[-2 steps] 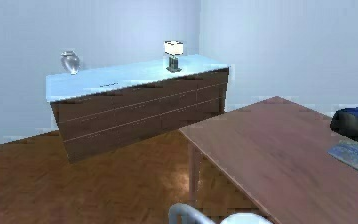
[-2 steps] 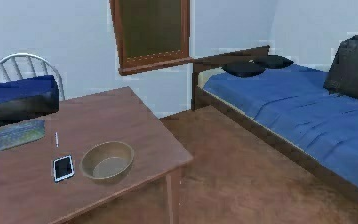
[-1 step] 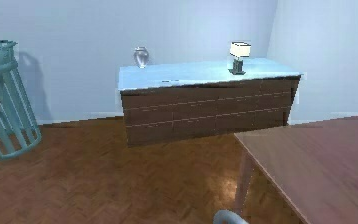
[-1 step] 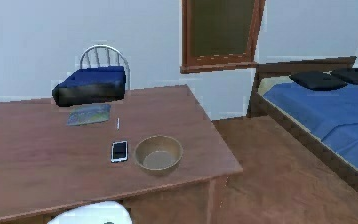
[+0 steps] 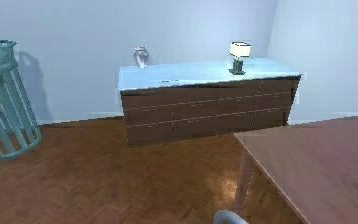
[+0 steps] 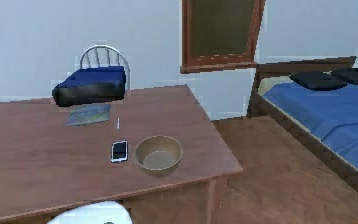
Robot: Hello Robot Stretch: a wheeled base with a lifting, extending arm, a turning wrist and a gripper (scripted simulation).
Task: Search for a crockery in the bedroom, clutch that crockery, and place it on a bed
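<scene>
On the wooden table [image 6: 27,150], toward its near edge and closer to its right-hand corner in the arm side view, I see the crockery: a tan bowl [image 6: 159,154], upright, with a mobile phone [image 6: 119,150] lying flat just beside it on the side away from that corner. Farther back on the tabletop, a thin pen [image 6: 117,122] lies next to a flat grey item [image 6: 89,116], perhaps a closed laptop, near the far edge. Behind that far edge stands a chair [image 6: 90,88] with a metal hoop back, and in front of it a bulky dark blue and black object sits on the tabletop. Along the arm side view's right, well apart from the table, I note a bed [image 6: 332,115] with a blue cover, a wooden frame and a dark pillow [image 6: 322,80] at its head. A wood-framed window [image 6: 222,33] sits in the wall between chair and bed.

Forward view: a wooden dresser [image 5: 207,105] with a pale blue top carries a small lamp [image 5: 239,56] toward its right end and a small grey object [image 5: 140,56] at its left end. A teal slatted basket [image 5: 7,100] stands at the left edge, and a brown tabletop [image 5: 317,165] fills the lower right corner. The gripper's state I cannot tell
</scene>
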